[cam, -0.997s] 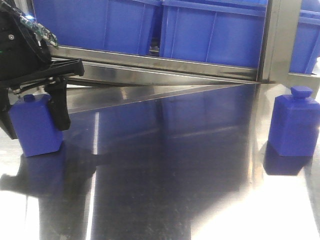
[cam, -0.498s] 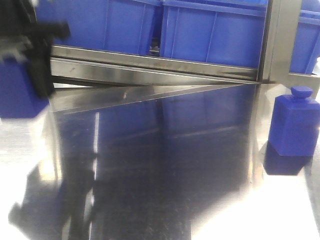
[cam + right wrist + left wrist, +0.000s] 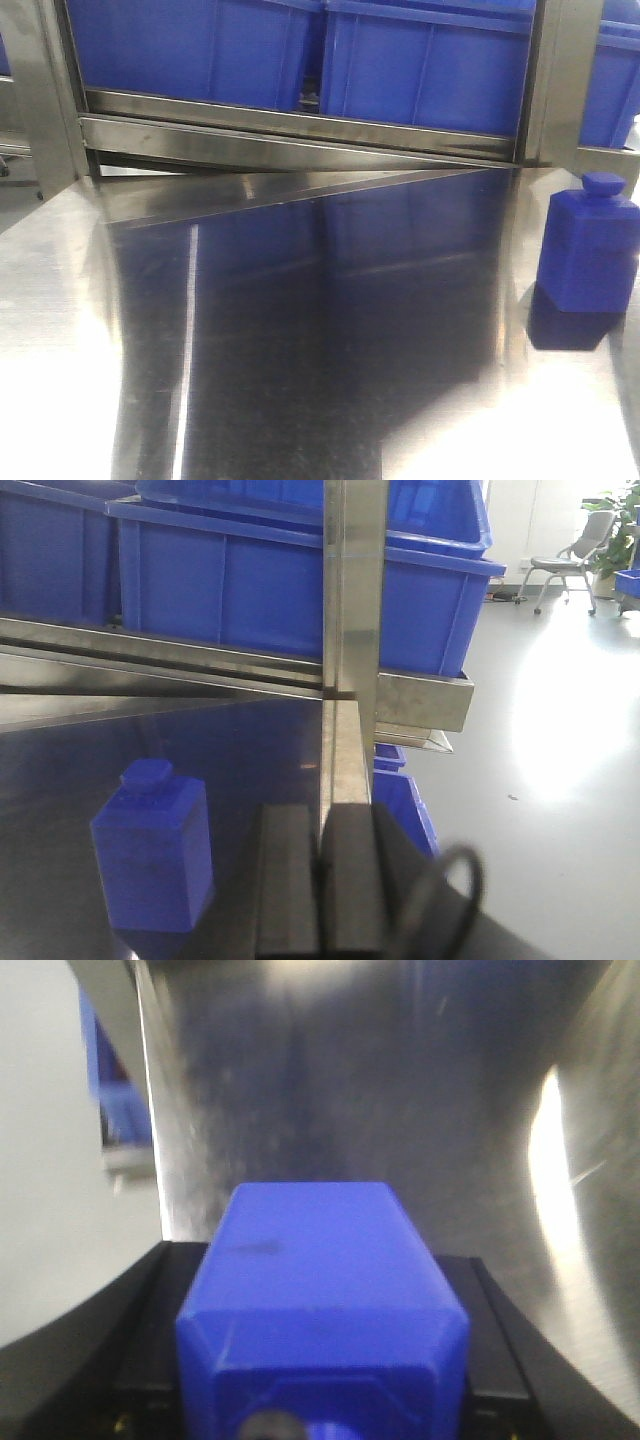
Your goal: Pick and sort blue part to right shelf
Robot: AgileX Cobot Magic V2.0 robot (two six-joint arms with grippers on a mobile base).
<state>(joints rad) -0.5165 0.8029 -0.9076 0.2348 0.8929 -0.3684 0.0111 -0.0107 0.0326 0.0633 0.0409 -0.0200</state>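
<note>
In the left wrist view a blue part (image 3: 320, 1290), a boxy bottle-shaped block, fills the space between the black fingers of my left gripper (image 3: 318, 1260), which is shut on it above the steel table (image 3: 400, 1080). A second blue part (image 3: 590, 245) with a round cap stands upright at the table's right edge, and it also shows as the blue part (image 3: 155, 850) left of my right gripper (image 3: 320, 825). That gripper's fingers are pressed together with nothing between them. Neither gripper appears in the front view.
Blue plastic bins (image 3: 430, 70) sit on a steel shelf rail (image 3: 300, 140) behind the reflective table (image 3: 300, 350). An upright steel post (image 3: 350, 610) stands just ahead of my right gripper. Another blue bin (image 3: 405, 810) lies on the floor beyond the table's right edge.
My left gripper has lifted the left blue part off the table and carried it out past the left side of the front view. The right blue part has stayed put.
</note>
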